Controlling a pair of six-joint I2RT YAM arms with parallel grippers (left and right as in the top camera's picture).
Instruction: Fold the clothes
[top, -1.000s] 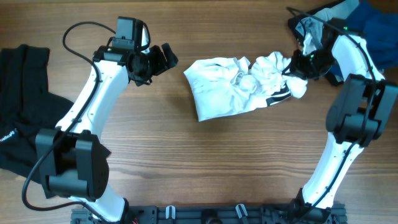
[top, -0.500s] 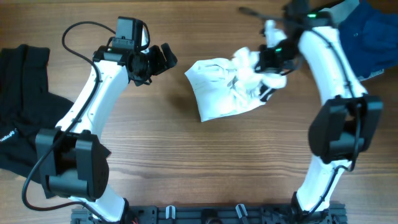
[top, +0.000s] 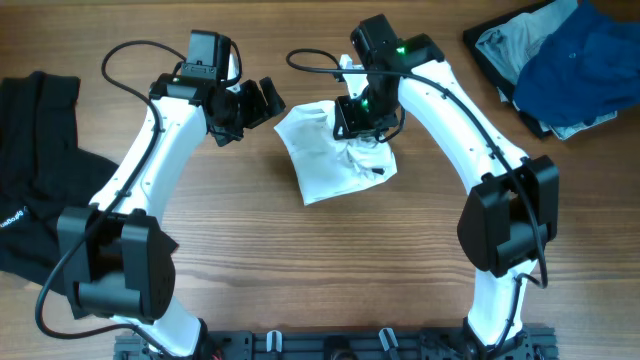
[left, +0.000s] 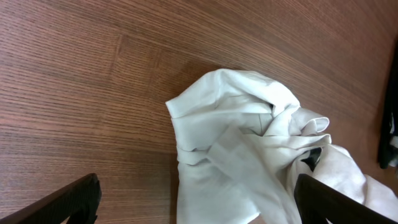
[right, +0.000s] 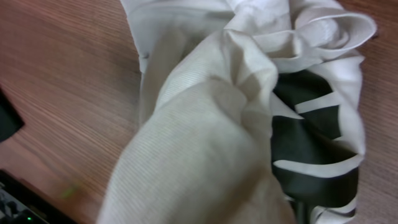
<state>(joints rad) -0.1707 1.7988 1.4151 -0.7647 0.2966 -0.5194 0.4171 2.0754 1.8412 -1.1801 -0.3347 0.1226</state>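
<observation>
The white T-shirt (top: 325, 160) lies bunched at the table's middle, with black marks near its right edge. It lies at the lower right of the left wrist view (left: 249, 162) and fills the right wrist view (right: 205, 137). My right gripper (top: 358, 118) is partly open at a bunch of the T-shirt, over the garment's top right; its fingers are hidden by cloth. My left gripper (top: 262, 102) is open and empty, just left of the shirt's top left corner. A black garment (top: 35, 180) lies at the left edge. Dark blue and pale grey-blue clothes (top: 555, 55) lie piled at the top right.
The wooden table (top: 330, 270) shows bare wood in front of the T-shirt. A black cable (top: 310, 62) loops from the right arm above the T-shirt.
My right gripper has dragged the T-shirt's right part leftward from near the pile to over the garment's middle, bunching it more tightly. The left arm has barely moved.
</observation>
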